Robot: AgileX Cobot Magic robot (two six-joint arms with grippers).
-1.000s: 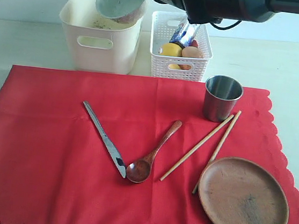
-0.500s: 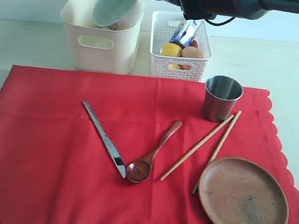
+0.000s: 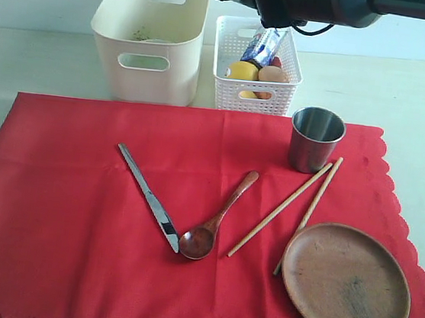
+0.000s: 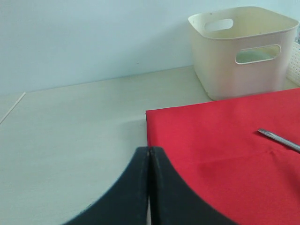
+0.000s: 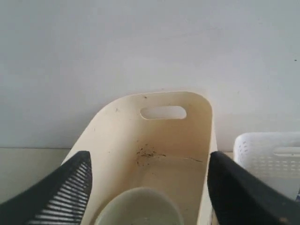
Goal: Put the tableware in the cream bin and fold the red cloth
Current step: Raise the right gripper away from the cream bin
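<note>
The cream bin (image 3: 145,40) stands at the back left, and the pale bowl (image 5: 138,208) lies inside it. My right gripper (image 5: 149,159) hangs open above the bin, with nothing between its fingers. On the red cloth (image 3: 59,226) lie the silver knife (image 3: 149,196), the dark wooden spoon (image 3: 217,219) and the chopsticks (image 3: 291,206). The steel cup (image 3: 315,138) and the round wooden plate (image 3: 346,283) stand on it too. My left gripper (image 4: 149,151) is shut and empty, over the cloth's (image 4: 225,140) left edge. The bin (image 4: 243,51) and the knife's tip (image 4: 279,139) show in that view.
A white perforated basket (image 3: 281,98) with food items and a small carton stands right of the cream bin. The right arm (image 3: 307,1) crosses the top of the exterior view. Bare pale table (image 4: 70,140) lies left of the cloth.
The right gripper opened and let go of the bowl, which dropped from the bin's rim down into the cream bin. The left gripper stayed put.
</note>
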